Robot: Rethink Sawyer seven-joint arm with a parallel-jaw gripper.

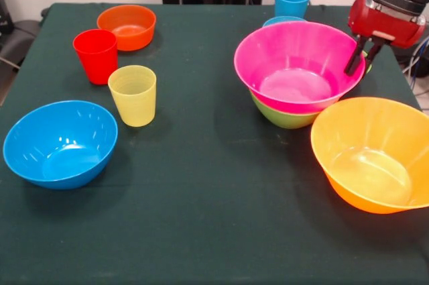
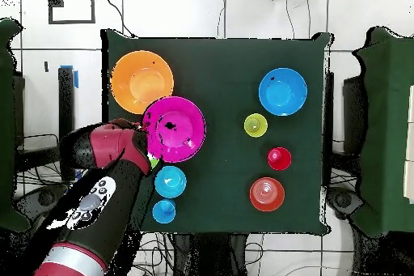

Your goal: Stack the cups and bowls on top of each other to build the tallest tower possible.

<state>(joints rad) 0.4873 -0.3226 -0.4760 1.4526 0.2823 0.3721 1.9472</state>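
Tower barely begun at right of centre in the front view: pink bowl (image 1: 296,65) nested on green bowl (image 1: 285,117), gripper (image 1: 359,59) fingers clasping its right rim; remaining bowls and three cups scattered, all unstacked

large bowl (image 1: 295,64) nested in medium bowl (image 1: 285,117)
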